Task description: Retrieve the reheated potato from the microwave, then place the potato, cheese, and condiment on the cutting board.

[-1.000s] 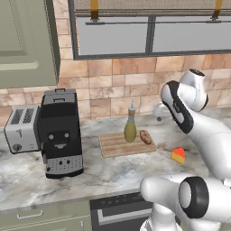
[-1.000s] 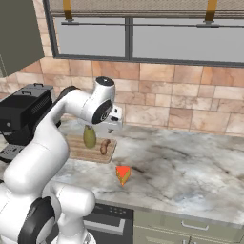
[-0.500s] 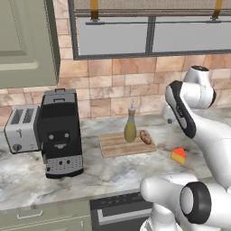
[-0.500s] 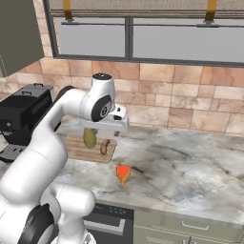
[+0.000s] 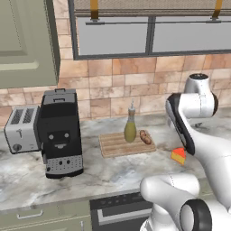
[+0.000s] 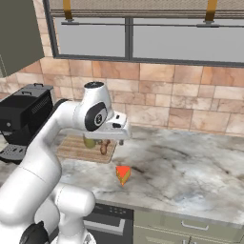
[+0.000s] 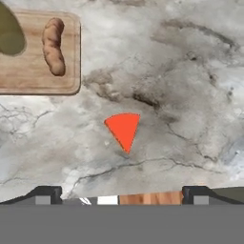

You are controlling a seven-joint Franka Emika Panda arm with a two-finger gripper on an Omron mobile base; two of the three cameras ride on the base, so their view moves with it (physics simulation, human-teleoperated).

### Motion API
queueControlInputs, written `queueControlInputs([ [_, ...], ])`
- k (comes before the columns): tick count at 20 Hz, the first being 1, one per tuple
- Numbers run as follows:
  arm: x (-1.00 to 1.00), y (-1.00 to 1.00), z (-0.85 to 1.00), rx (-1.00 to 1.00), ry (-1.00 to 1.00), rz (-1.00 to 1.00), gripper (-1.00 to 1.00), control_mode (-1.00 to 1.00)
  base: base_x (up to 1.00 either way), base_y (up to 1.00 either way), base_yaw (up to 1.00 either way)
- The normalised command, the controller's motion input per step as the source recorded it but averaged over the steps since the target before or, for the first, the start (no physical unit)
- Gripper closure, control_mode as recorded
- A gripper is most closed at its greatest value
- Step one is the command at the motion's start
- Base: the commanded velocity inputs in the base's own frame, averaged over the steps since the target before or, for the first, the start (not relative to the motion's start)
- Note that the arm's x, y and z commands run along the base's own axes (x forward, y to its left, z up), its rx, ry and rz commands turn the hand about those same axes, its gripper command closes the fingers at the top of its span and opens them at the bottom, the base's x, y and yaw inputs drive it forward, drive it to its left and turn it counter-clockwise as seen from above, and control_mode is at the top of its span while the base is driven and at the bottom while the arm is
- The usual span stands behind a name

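Two items sit on the cutting board (image 5: 126, 143): the condiment (image 5: 130, 127) and potato (image 5: 145, 136). We find the cheese (image 7: 123, 129) on the bare counter (image 7: 190, 95), right of the board, below the released, empty gripper (image 7: 122, 194).

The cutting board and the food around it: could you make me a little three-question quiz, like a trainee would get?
1. True or false: the cheese lies on the cutting board.
2. Which stands upright on the board? A) the potato B) the condiment C) the toaster
3. Fill in: the black coffee machine stands between the toaster and the ____.

Key: 1 false, it lies on the marble counter, apart from the board. 2 B. 3 cutting board.
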Motion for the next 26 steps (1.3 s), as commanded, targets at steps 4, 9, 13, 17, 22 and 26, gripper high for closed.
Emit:
queueControlInputs([
  [4, -0.12, -0.16, -0.18, -0.01, 0.1, 0.0, -1.0, -1.0, 0.0, 0.0, 0.0],
  [9, 0.05, -0.13, -0.17, 0.03, 0.11, 0.0, -1.0, -1.0, 0.0, 0.0, 0.0],
  [13, 0.07, -0.01, -0.14, 0.1, 0.12, 0.0, -1.0, -1.0, 0.0, 0.0, 0.0],
  [17, 0.01, 0.0, -0.23, 0.14, 0.0, 0.0, -1.0, -1.0, 0.0, 0.0, 0.0],
  [22, 0.07, -0.07, -0.22, 0.04, 0.0, 0.0, -1.0, -1.0, 0.0, 0.0, 0.0],
  [26, 0.23, -0.14, -0.19, 0.0, 0.0, 0.0, -1.0, -1.0, 0.0, 0.0, 0.0],
])
